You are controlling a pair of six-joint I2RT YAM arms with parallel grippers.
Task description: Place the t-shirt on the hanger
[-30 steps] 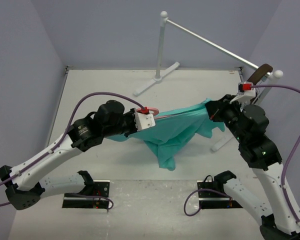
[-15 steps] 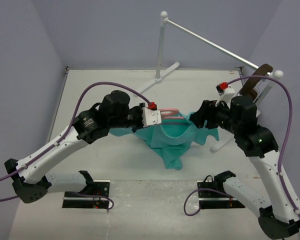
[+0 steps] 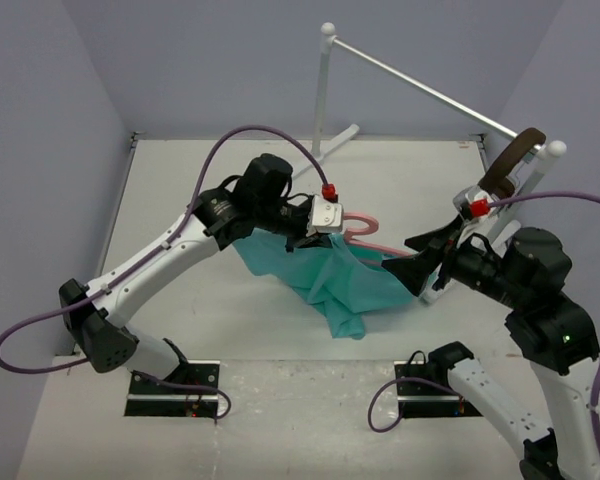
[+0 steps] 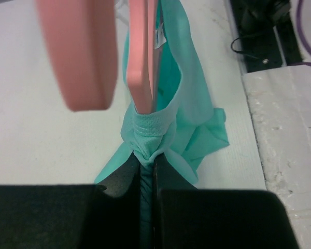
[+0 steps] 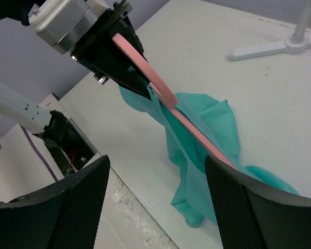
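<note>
- Here, the t-shirt (image 3: pixel 332 285) is held up over mid-table. It is bunched at the neck and drapes toward 6 o'clock beneath the hanger (image 3: pixel 363 218).
- In the top view the hanger's long axis runs from 10 o'clock to 4 o'clock, from one gripper toward the other.
- The left gripper (image 3: pixel 318 232) sits at the 10 o'clock end, clenched on the bunched neck, and the hanger's bar stops at the collar, just beyond the fingertips.
- The right gripper (image 3: pixel 421 262) waits at the 4 o'clock end, fingers spread and holding nothing. The free hanger arm points between them — so this arm looks better placed to draw cloth over that shoulder.
- The rail stand (image 3: pixel 325 100) at 12 o'clock and the headphones (image 3: pixel 508 165) at 2 o'clock stand well apart — neither blocks the way.
</note>
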